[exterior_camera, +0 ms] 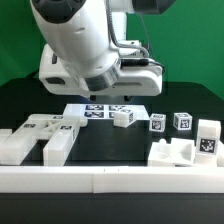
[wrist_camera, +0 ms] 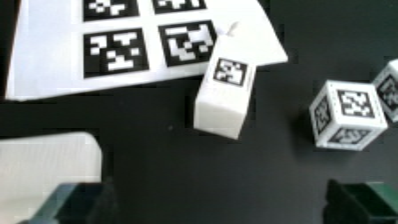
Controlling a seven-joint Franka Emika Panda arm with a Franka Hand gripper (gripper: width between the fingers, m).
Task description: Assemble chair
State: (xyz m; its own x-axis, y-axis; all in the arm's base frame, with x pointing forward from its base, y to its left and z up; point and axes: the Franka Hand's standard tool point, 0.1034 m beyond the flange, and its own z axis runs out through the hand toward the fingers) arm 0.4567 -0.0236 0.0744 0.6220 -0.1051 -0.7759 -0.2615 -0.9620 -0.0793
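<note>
From my station I saw the gripper (wrist_camera: 222,203) hanging wide open over the black table (wrist_camera: 267,165), its 2 dark fingers (wrist_camera: 80,200) far apart with nothing between them. Ahead of it lay the oblong chair block (wrist_camera: 226,95), tagged on 1 end and tilted, meeting the corner of the marker board (wrist_camera: 107,50); I could not tell whether it rested on the board. In the exterior view, a tagged cube (exterior_camera: 157,122) and a second cube (exterior_camera: 182,121) stood to the exterior view's right of that block, then a taller block (exterior_camera: 207,138) and a slotted piece (exterior_camera: 170,152). The larger chair pieces (exterior_camera: 45,135) sat at the exterior view's left, behind the long white rail (exterior_camera: 110,180)
</note>
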